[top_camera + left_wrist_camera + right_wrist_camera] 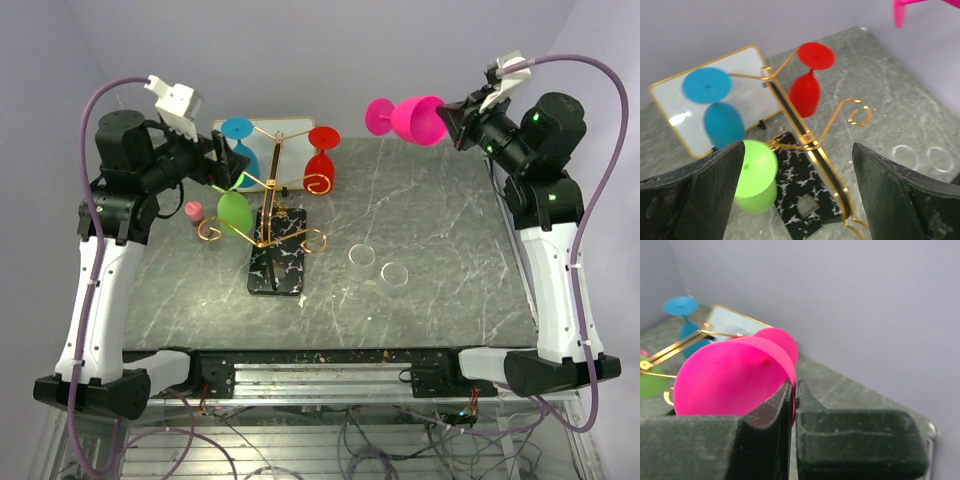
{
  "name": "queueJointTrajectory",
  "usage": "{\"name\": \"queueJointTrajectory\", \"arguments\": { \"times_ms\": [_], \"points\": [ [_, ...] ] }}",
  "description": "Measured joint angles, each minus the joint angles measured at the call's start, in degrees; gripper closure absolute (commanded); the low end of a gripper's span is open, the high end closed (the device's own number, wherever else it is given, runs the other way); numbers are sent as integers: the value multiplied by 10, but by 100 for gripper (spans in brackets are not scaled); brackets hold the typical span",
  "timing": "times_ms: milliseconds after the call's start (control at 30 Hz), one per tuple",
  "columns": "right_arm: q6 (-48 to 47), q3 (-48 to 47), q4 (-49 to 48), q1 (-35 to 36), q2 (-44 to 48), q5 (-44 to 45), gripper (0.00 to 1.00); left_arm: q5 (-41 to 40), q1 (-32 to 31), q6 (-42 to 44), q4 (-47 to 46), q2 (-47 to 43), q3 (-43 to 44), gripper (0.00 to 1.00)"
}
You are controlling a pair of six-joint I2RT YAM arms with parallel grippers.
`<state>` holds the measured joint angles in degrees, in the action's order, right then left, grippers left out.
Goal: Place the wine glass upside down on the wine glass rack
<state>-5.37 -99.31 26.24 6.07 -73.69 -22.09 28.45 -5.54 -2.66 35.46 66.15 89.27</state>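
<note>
A pink wine glass (415,118) (730,375) hangs on its side in the air over the table's back right. My right gripper (447,119) (795,385) is shut on its rim. The wine glass rack (277,262) (800,185), a gold post with scrolled arms on a black marble-look base, stands left of centre. Hanging upside down on it are a blue glass (240,140) (720,120), a red glass (322,160) (805,92) and a green glass (235,210) (757,172). My left gripper (218,162) (797,147) stands open just left of the rack, above the green glass, holding nothing.
A white gold-rimmed tray (290,128) (747,75) leans behind the rack. Two clear rings (362,255) (395,274) lie on the grey table right of the base. A small pink object (194,210) stands left of the green glass. A scrolled rack arm (857,112) carries nothing.
</note>
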Motion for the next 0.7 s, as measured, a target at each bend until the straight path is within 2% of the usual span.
{"name": "queueJointTrajectory", "arguments": {
  "times_ms": [200,500,700],
  "points": [
    [22,-7,-45,69,4,-31,100,5,-86,-46,-35,37,32,0],
    [56,-14,-72,88,-6,-107,100,19,-148,-158,-134,91,31,14],
    [63,-2,-80,94,-6,-139,100,41,-165,-219,-183,120,20,21]
  ]
}}
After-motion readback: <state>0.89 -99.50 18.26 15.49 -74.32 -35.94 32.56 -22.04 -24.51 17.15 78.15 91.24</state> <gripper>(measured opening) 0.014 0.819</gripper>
